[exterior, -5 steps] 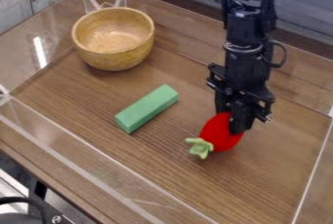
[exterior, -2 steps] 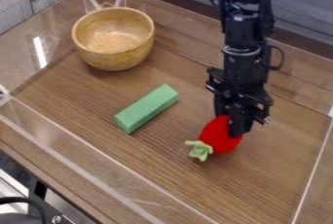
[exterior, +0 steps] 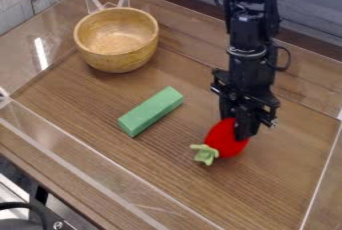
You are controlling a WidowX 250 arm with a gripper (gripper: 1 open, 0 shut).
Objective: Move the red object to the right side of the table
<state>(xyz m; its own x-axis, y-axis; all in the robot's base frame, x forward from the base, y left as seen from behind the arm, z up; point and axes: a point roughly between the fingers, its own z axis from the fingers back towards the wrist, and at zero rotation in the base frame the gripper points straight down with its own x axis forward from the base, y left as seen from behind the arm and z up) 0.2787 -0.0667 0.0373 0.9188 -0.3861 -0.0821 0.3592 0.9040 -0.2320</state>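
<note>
The red object (exterior: 227, 141), a small strawberry-like toy with a light green leafy cap at its lower left, lies on the brown wood-grain table (exterior: 80, 99) right of centre, toward the front. My black gripper (exterior: 246, 126) comes straight down from above, and its fingers are shut on the upper right part of the toy. The fingertips hide the back of the red body.
A green rectangular block (exterior: 150, 111) lies diagonally just left of the toy. A wooden bowl (exterior: 116, 39) stands at the back left. Low clear plastic walls (exterior: 327, 164) edge the table on all sides.
</note>
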